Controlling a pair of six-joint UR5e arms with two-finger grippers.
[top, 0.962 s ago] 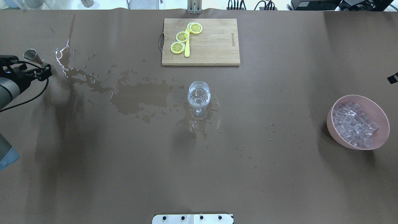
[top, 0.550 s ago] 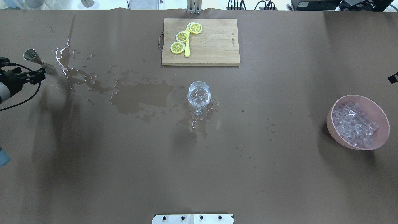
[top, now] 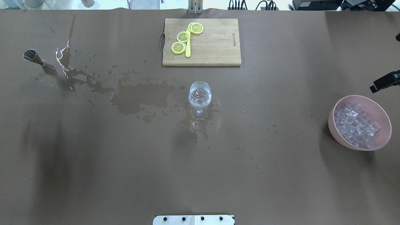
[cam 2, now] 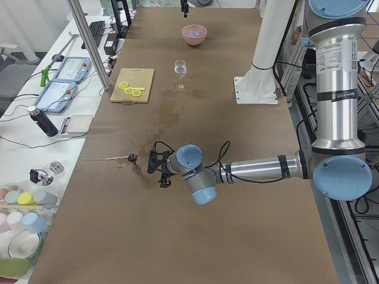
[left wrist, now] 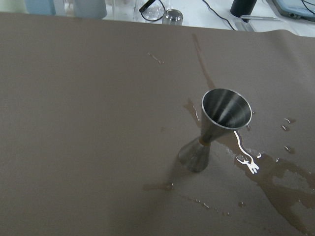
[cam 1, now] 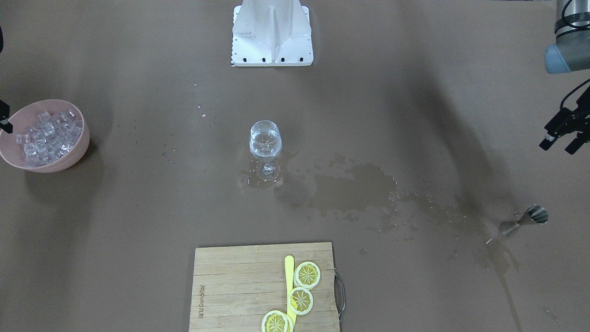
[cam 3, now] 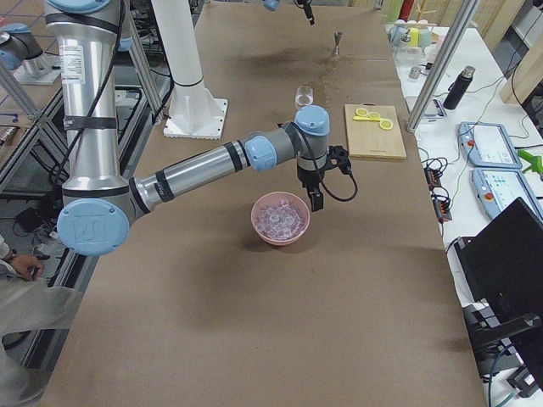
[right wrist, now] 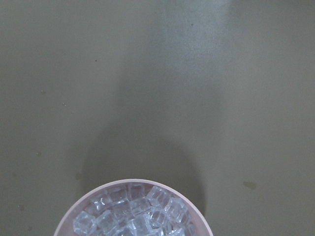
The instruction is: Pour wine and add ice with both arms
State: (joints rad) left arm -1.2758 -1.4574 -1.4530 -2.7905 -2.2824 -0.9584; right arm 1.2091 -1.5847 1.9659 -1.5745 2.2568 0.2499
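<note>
A stemmed glass (top: 200, 97) (cam 1: 265, 140) stands mid-table with clear wine in its bowl. The ice (top: 356, 125) (right wrist: 133, 214) is heaped in a pink bowl (top: 382, 140) (cam 1: 76, 159) at the robot's right. A steel jigger (top: 37, 58) (left wrist: 216, 125) stands upright and alone at the far left. My left gripper (cam 1: 558, 146) hangs off to the side of the jigger, open and empty. Only a black part of my right gripper (top: 384, 83) shows, just beyond the bowl's far rim, and I cannot tell its state.
A spilled puddle (top: 137, 97) runs from the jigger to the glass foot. A wooden board (top: 212, 53) with lemon slices (top: 183, 37) and a yellow knife lies at the far side. The white stand base (cam 1: 272, 41) sits at the robot's edge.
My left gripper drew back leftward out of the overhead view. The jigger stays upright. The right gripper edged further into view near the bowl.
</note>
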